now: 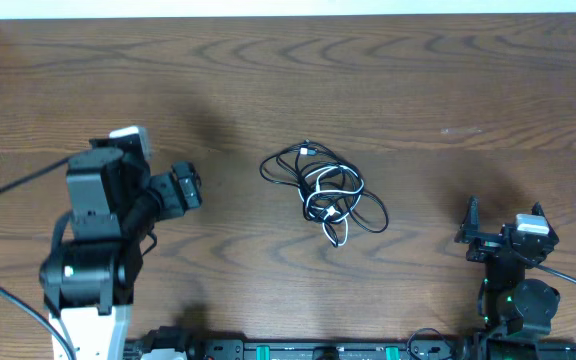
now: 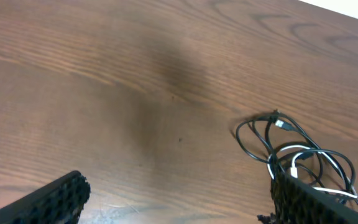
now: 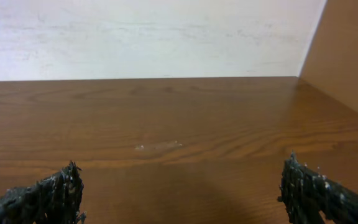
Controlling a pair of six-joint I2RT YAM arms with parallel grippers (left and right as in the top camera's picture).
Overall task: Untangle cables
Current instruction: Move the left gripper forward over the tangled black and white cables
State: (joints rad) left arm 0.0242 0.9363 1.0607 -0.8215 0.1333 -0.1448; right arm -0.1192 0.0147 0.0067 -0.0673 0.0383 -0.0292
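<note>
The cables (image 1: 328, 192) lie in one loose knot at the middle of the wooden table: thin black loops with a short white cord (image 1: 326, 195) wound through them. My left gripper (image 1: 190, 187) hovers to their left, open and empty. In the left wrist view the cables (image 2: 291, 149) sit at the right, partly hidden behind the left gripper's right fingertip (image 2: 303, 199); only bare wood shows between the two fingers of the left gripper (image 2: 179, 193). My right gripper (image 1: 505, 220) stands near the front right, open. The right gripper (image 3: 182, 186) faces the far wall, and no cables show in its wrist view.
The table's far edge meets a white wall (image 3: 154, 37). A brown side panel (image 3: 347, 56) rises at the right in the right wrist view. A black rail with green connectors (image 1: 298, 350) runs along the front edge between the two arm bases.
</note>
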